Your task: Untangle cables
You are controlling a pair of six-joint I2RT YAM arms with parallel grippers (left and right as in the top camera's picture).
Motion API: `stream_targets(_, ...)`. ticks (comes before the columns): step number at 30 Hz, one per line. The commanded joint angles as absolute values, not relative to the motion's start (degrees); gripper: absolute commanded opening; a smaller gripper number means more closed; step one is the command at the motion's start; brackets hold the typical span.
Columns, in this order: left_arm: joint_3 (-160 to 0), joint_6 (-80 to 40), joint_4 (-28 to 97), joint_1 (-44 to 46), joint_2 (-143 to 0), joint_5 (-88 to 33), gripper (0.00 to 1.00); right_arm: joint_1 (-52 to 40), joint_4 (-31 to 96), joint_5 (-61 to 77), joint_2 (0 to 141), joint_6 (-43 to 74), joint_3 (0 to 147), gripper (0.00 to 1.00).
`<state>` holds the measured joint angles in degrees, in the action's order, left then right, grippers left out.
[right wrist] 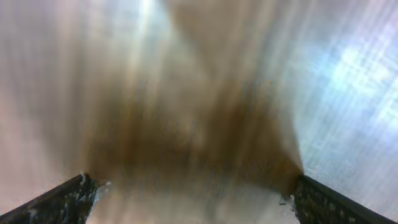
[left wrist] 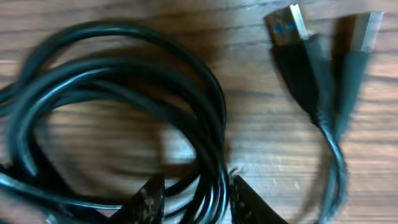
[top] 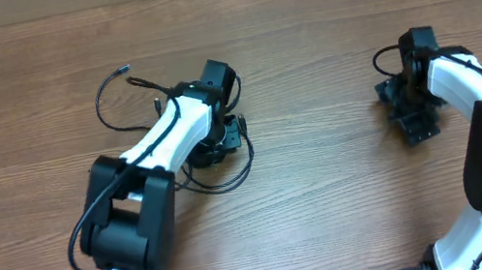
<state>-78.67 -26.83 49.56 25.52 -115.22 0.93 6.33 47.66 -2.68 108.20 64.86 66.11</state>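
My left hand (left wrist: 198, 202) is part spread, straddling the coiled cables (left wrist: 214, 124); my right hand (right wrist: 194, 198) gapes wide, well apart from them.

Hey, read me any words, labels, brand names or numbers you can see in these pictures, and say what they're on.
No readable text in any view.
USB plugs: too blurred to show any marking.
cables: no print visible.
left arm and right arm: no labels visible from overhead.
Right wrist view: motion-blurred, nothing to read.
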Motion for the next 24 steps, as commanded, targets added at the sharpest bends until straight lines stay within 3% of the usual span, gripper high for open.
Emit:
stream_targets(1, -78.2, -27.0, 48.6, 25.9, -118.2, 0.0, 0.08, 6.3, 39.4, -1.8, 111.1, 64.4, 64.0, 1.0)
stream_targets(2, -78.3, -26.6, 48.7, 25.9, -118.1, -0.1, 0.04, 6.3, 38.5, -1.8, 111.1, 64.4, 64.0, 1.0)
stream_targets(8, -85.4, -21.7, 55.2, 23.1, -110.4, -6.2, 0.04, 6.3, 33.8, -1.8, 111.1, 64.4, 64.0, 1.0)
stream_targets(11, -86.4, -16.5, 51.9, 21.0, -100.1, -16.7, 0.04, 6.3, 33.8, -1.8, 111.1, 64.4, 64.0, 1.0)
stream_targets(16, -86.4, -15.6, 47.3, 16.9, -84.7, -24.0, 0.04, 6.3, 33.8, -1.8, 111.1, 64.4, 64.0, 1.0)
stream_targets(24, -86.4, -15.6, 51.4, 16.5, -82.8, -23.8, 0.04, 6.3, 33.8, -1.8, 111.1, 64.4, 64.0, 1.0)
